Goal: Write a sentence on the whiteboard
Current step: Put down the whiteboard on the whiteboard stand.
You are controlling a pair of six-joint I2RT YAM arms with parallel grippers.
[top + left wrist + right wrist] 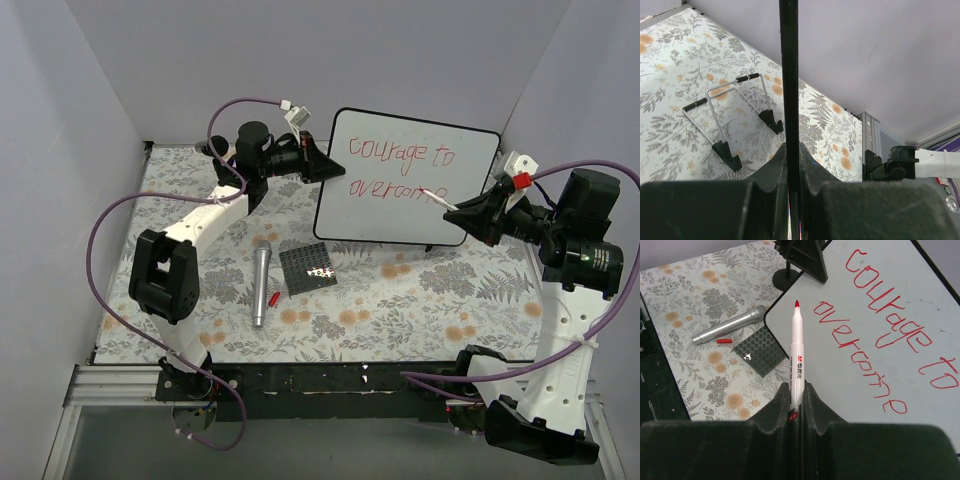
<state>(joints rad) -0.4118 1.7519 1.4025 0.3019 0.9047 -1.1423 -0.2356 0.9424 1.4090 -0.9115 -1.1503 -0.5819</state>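
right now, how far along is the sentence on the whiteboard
Done: the sentence reads "courage to overcome" in red, across two lines of the whiteboard. In hand: the right end effector grips the uncapped marker, whose tip is near the last letter in the top view. The left end effector clamps the board's edge. Left: I cannot tell whether more words are meant. Otherwise, lift the marker away and release the board.

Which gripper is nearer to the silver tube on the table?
Left. The left gripper, shut on the left edge of the whiteboard, is behind the silver tube. The right gripper, holding the marker, is across at the board's right side.
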